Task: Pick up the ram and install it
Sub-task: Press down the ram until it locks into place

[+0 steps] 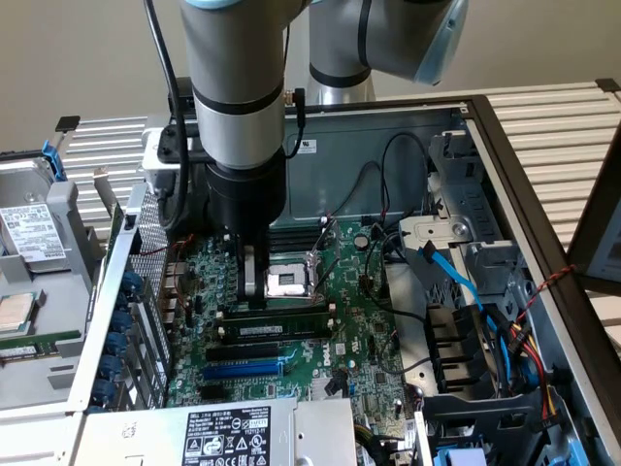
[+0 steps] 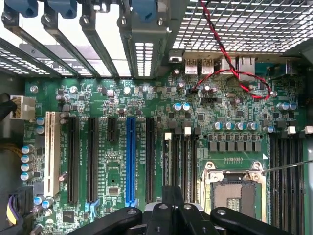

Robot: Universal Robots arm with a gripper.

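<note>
The ram [image 1: 283,315] stands on edge in a memory slot just in front of the CPU socket [image 1: 288,282], a long dark stick with a thin green top edge. My gripper [image 1: 254,291] reaches straight down inside the open computer case, fingers shut, its tip close to the ram's top edge near the end toward the exterior view's left. Whether it touches or pinches the stick I cannot tell. In the wrist view the dark fingers of the gripper [image 2: 172,196] hang over the bank of black memory slots [image 2: 181,161] with white clips, on the green motherboard [image 2: 112,98].
Black and blue expansion slots [image 2: 130,161] lie beside the memory slots. A red-and-black wire [image 2: 230,73] loops over the board's rear ports. Blue cables [image 1: 451,277] and a drive cage [image 1: 466,243] crowd the exterior view's right. A hard drive [image 1: 29,238] sits outside the case, left.
</note>
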